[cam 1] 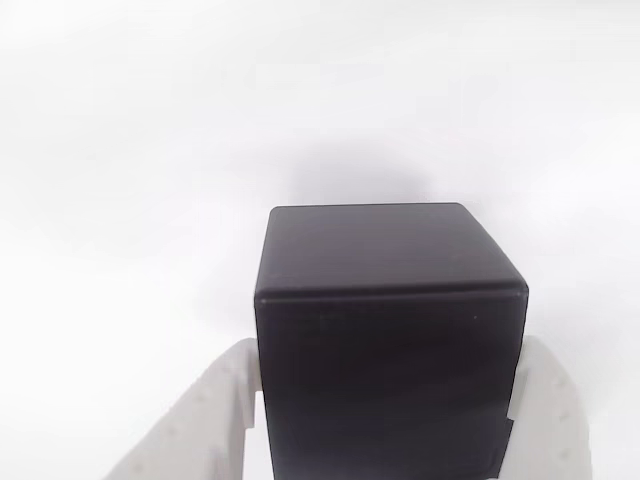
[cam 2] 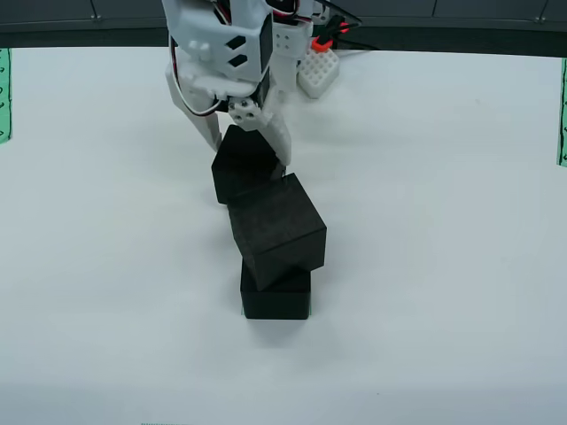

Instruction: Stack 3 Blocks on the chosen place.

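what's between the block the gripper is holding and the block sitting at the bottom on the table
In the front view, a second black block sits between them, twisted askew on the bottom block. The held block, in the gripper, rests at its upper back edge.

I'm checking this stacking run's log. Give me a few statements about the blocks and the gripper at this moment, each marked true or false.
1. The gripper is shut on a block. True; in the view that rides on the gripper, its white fingers sit against both sides of that block.
2. All three blocks lie apart on the table. False; the middle block rests on the bottom block.
3. The middle block sits square on the one beneath. False; it is twisted and overhangs it.
4. A white breadboard lies by the arm's base. True.
5. The blocks are red. False; they are black.
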